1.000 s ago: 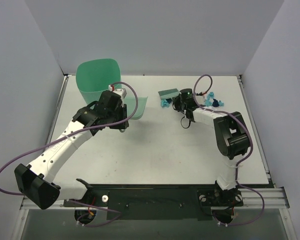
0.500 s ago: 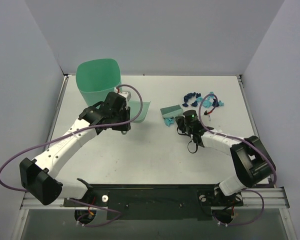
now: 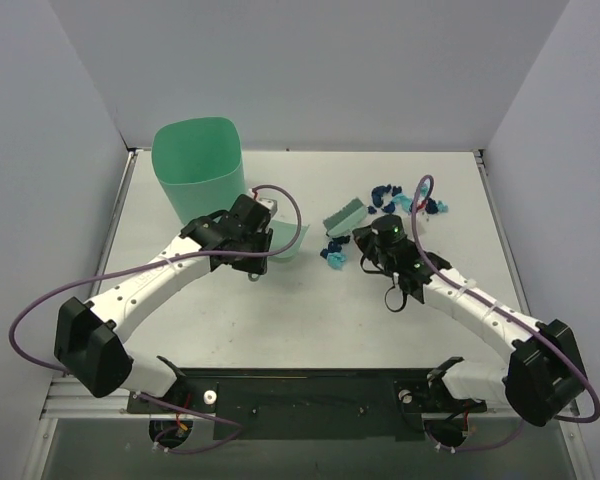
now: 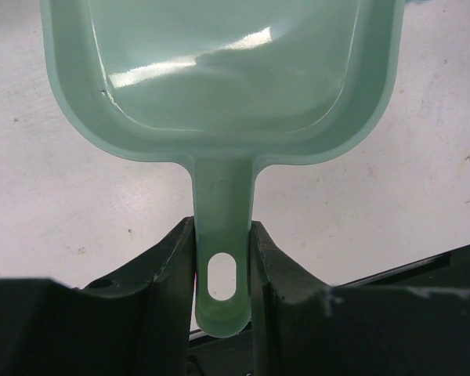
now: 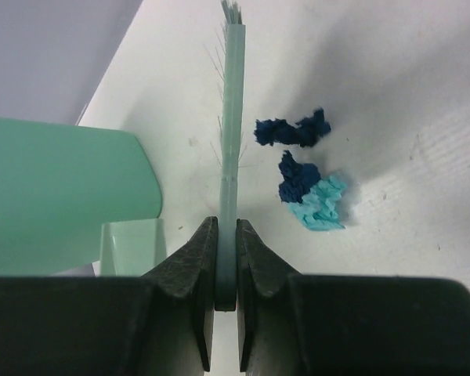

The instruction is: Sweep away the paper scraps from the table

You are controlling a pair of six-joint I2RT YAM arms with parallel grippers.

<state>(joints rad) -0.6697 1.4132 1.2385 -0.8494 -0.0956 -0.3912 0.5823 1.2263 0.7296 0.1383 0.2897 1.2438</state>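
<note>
- We are pinching the dustpan's thin handle with the left tool. Its two fingers are pressing on either side of the handle, just above the hanging hole.
- We are holding the dustpan with its pan pointing away from the left wrist, over the white worktop. We cannot tell whether its lip is touching the surface.
- In the top view, the dustpan is sitting just beside the foot of the tall green bin, which is standing at the far left of the worktop.
- We are clamping the brush edge-on in the right tool, with the jaws pressed together on its thin back and the bristles pointing away.
- The scraps are lying on the worktop just to the right of the brush in the right wrist view. There are two navy bits and one turquoise bit, and the nearer navy one is touching the turquoise.
- From above, this small group of scraps is lying between the dustpan and the right tool, near the brush.
- A larger cluster of navy and turquoise bits is lying farther back, toward the far right of the worktop, well apart from the dustpan.
</note>
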